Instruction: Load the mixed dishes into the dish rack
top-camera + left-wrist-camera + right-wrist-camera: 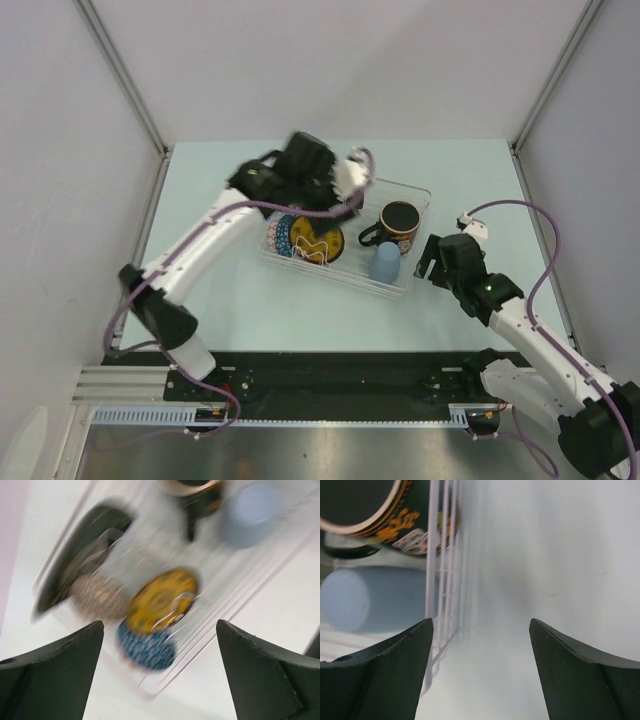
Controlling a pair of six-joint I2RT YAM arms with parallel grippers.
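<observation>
**Top view, centre:** rectangular clear plastic dish rack with white wire dividers [420, 195] on the pale bench [250, 300], with all six dishes inside it. **Left-wrist view (blurred):** black square floral plate [75, 550] at upper left; beige patterned bowl [97, 597], yellow dark-rimmed saucer [162, 597] and blue mosaic bowl [147, 650] at centre. **Right-wrist view, left side:** black gold-patterned mug [375, 510] above small light-blue cup [370, 597]. Left arm's fingers [60, 670] are spread and empty over the rack; right arm's fingers [375, 675] are spread and empty just beside its right wall. The glazed ware is judged stiff, slick and brittle, best gripped across a rim
</observation>
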